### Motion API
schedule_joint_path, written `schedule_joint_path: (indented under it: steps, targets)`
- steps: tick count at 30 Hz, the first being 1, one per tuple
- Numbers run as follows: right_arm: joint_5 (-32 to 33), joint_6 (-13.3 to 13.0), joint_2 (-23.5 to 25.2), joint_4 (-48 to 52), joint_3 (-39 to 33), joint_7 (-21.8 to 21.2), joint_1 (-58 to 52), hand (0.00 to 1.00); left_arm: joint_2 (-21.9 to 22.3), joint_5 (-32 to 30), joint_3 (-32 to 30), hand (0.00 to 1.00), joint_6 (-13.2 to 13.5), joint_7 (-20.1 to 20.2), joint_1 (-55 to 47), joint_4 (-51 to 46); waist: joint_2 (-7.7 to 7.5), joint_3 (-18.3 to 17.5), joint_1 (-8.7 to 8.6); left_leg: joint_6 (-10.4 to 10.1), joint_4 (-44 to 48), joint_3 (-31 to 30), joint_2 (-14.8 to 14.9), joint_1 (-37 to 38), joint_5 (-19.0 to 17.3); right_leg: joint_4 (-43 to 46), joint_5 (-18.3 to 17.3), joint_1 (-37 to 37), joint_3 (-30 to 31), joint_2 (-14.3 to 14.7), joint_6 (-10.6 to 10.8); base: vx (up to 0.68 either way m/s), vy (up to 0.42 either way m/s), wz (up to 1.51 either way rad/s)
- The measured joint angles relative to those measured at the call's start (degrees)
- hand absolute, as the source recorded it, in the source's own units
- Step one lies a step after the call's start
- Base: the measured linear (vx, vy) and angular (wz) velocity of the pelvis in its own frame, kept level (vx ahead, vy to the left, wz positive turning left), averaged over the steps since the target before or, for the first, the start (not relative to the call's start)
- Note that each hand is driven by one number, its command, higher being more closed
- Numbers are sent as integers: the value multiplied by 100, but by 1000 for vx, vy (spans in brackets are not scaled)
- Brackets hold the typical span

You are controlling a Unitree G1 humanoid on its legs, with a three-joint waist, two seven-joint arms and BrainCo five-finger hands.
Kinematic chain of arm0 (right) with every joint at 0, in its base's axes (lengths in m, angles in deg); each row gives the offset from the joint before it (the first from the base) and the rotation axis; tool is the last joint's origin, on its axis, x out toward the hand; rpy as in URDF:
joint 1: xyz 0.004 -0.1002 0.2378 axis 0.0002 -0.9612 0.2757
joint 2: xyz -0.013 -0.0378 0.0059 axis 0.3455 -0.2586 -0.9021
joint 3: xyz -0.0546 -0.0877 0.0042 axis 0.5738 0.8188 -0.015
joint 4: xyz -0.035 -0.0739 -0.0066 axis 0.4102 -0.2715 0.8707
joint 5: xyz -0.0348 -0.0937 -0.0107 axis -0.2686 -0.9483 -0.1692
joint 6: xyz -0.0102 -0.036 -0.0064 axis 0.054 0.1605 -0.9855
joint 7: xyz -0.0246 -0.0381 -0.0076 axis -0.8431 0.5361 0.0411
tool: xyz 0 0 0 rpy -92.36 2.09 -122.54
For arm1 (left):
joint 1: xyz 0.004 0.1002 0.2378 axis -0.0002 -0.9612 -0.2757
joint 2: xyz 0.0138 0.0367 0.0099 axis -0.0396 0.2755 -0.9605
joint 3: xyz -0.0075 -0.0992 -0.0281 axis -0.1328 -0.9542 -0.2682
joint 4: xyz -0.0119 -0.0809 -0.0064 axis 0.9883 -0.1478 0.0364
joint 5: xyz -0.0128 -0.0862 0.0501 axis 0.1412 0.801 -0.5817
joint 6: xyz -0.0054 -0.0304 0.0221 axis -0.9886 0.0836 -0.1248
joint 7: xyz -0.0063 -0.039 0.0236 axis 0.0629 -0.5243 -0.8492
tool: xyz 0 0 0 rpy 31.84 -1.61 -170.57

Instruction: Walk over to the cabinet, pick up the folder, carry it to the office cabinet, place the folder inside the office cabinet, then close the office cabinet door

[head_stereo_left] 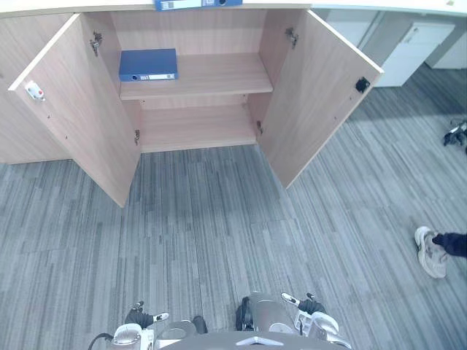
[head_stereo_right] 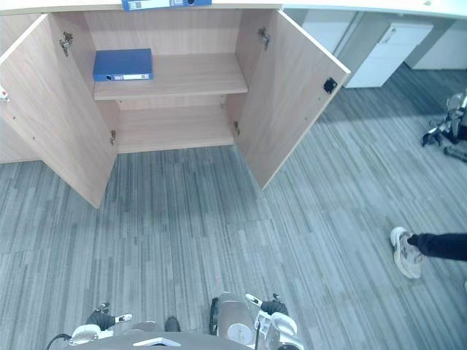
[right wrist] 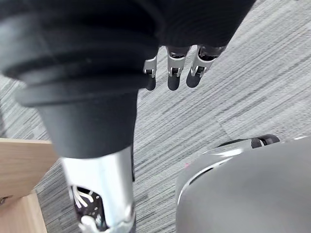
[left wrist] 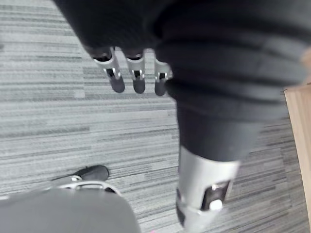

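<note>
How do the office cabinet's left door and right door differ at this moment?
The left door carries a small white fitting with a red spot near its outer edge; the right door carries a small black fitting there. The blue folder lies flat on the upper shelf at the end by the left door, away from the right door. Both doors are light wood and stand wide open.

a white drawer unit [head_stereo_left: 412,51] stands on grey striped carpet [head_stereo_left: 219,233]. well apart from the unit, nearer the camera, a person's pale shoe [head_stereo_left: 430,251] rests flat, a dark trouser leg [head_stereo_left: 454,243] reaching it. between unit and shoe sits a dark wheeled object [head_stereo_right: 445,131], too small to identify.
</note>
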Motion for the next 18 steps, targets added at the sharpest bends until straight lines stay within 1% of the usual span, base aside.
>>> schedule_joint_path:
  steps: [2,3,4,5,6,7,8,9,10,11,12,13,14,15,16,17,18]
  targets:
    - [6,-13,15,66,4,-2,11,0,16,2,-37,0,1,-2,20,1,19,12,-58,-77,-130,-107,94,152,-59,-513,-22,-163,-160,58,1,304,-93,31]
    - [5,-41,0,64,3,2,49,0,35,1,-36,0,0,-3,41,2,51,30,-122,-153,-221,-159,188,248,-102,-1080,131,-255,-212,132,-97,386,-136,34]
    - [0,-57,-17,64,3,6,51,0,46,-3,-35,0,2,1,74,0,61,32,-177,-267,-278,-247,229,305,-167,-1714,441,-297,-185,217,-146,347,-136,40]
    - [2,-57,-25,62,2,6,26,0,46,-3,-37,0,3,1,89,5,52,35,-201,-327,-318,-303,229,343,-202,-1967,603,-308,-151,237,-166,396,-174,47]
    - [13,-60,-40,60,-18,8,-38,0,66,-5,-38,0,4,4,64,9,41,34,-218,-457,-357,-367,229,476,-288,-2115,764,-307,-40,236,-235,451,-218,60]
    - [6,-55,-99,57,-52,7,-72,0,160,-9,-169,0,9,1,70,12,100,7,-297,-642,-325,-445,379,691,-416,-1990,1173,-211,-92,283,-404,499,-233,51]
    - [1,-45,-137,55,-62,6,-60,0,233,-9,-214,0,13,-4,78,6,210,-10,-285,-701,-168,-405,483,644,-430,-1958,1124,-194,-142,349,-464,527,-255,34]
    - [1,-55,-137,73,-61,6,-52,0,362,-16,-292,0,31,8,123,-32,267,14,-249,-782,542,-312,587,321,-433,-1964,1003,-119,-177,381,-578,514,-264,10]
    - [3,-54,-152,123,-58,9,-49,0,510,-69,-443,0,31,2,186,-64,318,41,-243,-803,1842,-229,801,-215,-396,-2166,959,99,-165,426,-634,501,-260,10]
    - [6,-53,-152,167,-59,14,-47,0,570,-72,-496,0,32,7,198,-83,342,52,-248,-796,2543,-179,954,-482,-360,-2298,958,275,-162,475,-636,508,-238,3]
    - [6,-31,-126,196,-35,13,-69,0,660,-66,-607,0,31,4,188,-217,348,57,-224,-797,3635,-30,1280,-788,-361,-2507,942,692,-138,583,-661,486,-211,-8]
    - [5,-4,-93,300,27,12,-126,0,693,-85,-613,0,54,8,192,-360,341,80,-162,-793,4356,151,1585,-951,-369,-2631,892,1111,-85,658,-740,464,-198,-17]
    - [6,-4,-65,323,46,16,-148,0,717,-88,-621,0,66,3,187,-422,330,89,-125,-787,4605,253,1696,-1020,-379,-2704,856,1306,-41,685,-791,477,-185,-26]
    - [9,-1,-20,414,144,18,-150,0,758,-81,-655,0,109,-3,195,-521,290,98,-49,-770,4934,437,1849,-1286,-397,-2872,769,1600,67,705,-816,365,-111,-29]
    - [11,2,2,484,174,18,-145,0,772,-79,-655,0,127,-3,211,-539,278,88,-15,-766,4998,513,1897,-1458,-400,-2962,720,1693,145,718,-815,338,-82,-45]
    - [24,9,42,540,181,15,-133,0,799,-57,-656,0,128,-1,213,-632,337,47,39,-703,4957,597,1949,-1848,-439,-3125,658,1817,276,748,-808,219,11,-51]
    - [45,20,103,544,171,15,-81,0,816,-56,-723,0,128,1,213,-655,368,47,82,-671,4669,688,1925,-2132,-500,-3242,658,1966,408,746,-801,213,33,-53]
